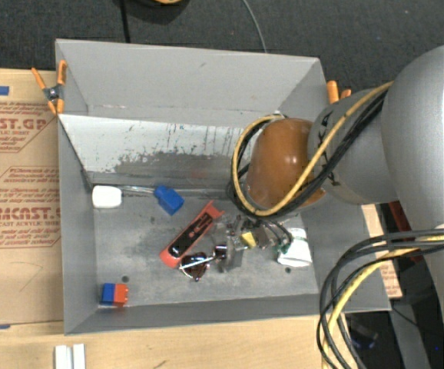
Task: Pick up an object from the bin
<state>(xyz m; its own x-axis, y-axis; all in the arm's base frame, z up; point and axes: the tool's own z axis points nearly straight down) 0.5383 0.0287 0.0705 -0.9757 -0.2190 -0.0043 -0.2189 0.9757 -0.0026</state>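
Camera view puts the pincer (232, 250) low over the right of the bin (130, 244), open or closed I cannot tell, with a red-and-black stick (192, 236) just to its left, lying slantwise from near-left to far-right.

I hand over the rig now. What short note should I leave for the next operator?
Gripper: low in the middle of the bin, beside the red-and-black bar and a dark shiny thing; its grip cannot be told.
Elsewhere: white block, blue block, red-blue cube, white-green thing near the arm.
Done: nothing seen lifted.
Left: grasp one thing and raise it out.
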